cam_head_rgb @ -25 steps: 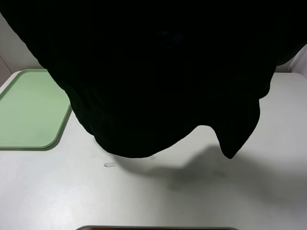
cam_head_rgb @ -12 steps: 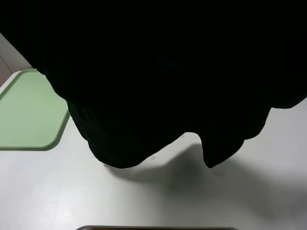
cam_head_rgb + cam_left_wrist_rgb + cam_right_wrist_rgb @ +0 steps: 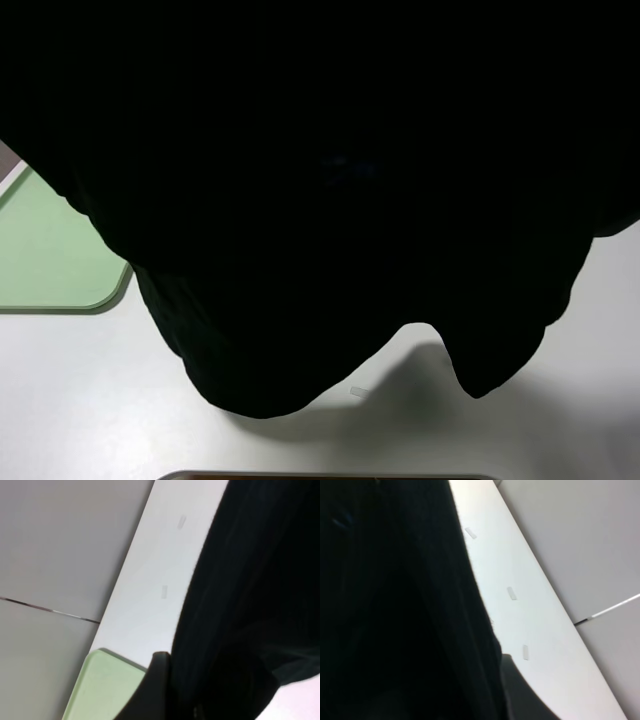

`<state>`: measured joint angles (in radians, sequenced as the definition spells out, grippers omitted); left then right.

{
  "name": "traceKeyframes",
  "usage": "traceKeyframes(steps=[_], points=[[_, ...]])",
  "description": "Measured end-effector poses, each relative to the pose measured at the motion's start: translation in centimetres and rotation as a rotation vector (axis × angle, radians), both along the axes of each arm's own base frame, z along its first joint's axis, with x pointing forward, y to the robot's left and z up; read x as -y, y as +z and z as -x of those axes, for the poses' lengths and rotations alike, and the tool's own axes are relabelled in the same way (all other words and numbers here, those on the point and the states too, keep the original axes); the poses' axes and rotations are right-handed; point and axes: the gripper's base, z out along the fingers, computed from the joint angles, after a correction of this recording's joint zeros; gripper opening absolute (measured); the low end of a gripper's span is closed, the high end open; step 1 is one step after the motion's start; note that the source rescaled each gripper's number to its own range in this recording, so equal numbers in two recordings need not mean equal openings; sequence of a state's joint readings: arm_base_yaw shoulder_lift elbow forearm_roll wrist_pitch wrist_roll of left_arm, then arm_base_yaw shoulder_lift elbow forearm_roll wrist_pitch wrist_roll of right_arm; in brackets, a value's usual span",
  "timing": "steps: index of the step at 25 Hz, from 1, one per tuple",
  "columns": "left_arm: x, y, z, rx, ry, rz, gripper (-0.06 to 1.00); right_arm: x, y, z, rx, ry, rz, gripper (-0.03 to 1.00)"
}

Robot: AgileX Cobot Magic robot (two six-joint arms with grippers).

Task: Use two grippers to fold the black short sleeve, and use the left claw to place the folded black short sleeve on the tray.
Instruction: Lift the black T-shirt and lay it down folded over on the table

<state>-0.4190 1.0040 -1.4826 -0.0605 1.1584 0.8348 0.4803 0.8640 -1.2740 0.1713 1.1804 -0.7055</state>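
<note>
Black short sleeve (image 3: 320,200) hangs aloft, filling the high view. Left claw (image 3: 167,680) and right gripper (image 3: 504,680) each clamp its cloth. Green tray (image 3: 50,260) at left.

Shows the black short sleeve (image 3: 320,200) filling more of the exterior high view than a second ago. Brings its hem closer to the near edge of the tabletop (image 3: 90,400). Hides more of the tray (image 3: 40,260) at the left edge. Places the blue neck label (image 3: 348,168) lower. Covers the earlier paper strips; exposes one paper strip (image 3: 358,391).
</note>
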Motion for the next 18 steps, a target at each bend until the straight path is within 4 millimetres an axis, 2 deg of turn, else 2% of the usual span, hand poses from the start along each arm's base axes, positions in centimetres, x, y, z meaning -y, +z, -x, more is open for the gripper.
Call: traceKeyframes(steps=[5,9,14,15,16,18], points=[[-0.1,-1.0,0.3,-0.037,0.012,0.009,0.0,-0.1,-0.8,-0.1,-0.05,-0.016,-0.013,0.0],[0.2,-3.8,-0.3,-0.132,0.014,-0.027,0.0,-0.2,-2.1,-0.6,-0.086,-0.028,0.028,0.0],[1.1,-7.1,-2.9,-0.248,0.031,-0.115,0.0,-0.9,-5.1,-4.7,-0.133,-0.088,0.22,0.0],[1.2,-7.6,-3.7,-0.252,0.04,-0.138,0.0,-0.9,-5.1,-4.7,-0.133,-0.088,0.22,0.0],[1.5,-8.0,-4.5,-0.249,0.046,-0.152,0.0,-1.5,-6.0,-6.7,-0.11,-0.102,0.275,0.0],[1.8,-9.0,-6.7,-0.217,0.067,-0.208,0.0,-2.3,-7.0,-9.1,-0.075,-0.109,0.331,0.0]])
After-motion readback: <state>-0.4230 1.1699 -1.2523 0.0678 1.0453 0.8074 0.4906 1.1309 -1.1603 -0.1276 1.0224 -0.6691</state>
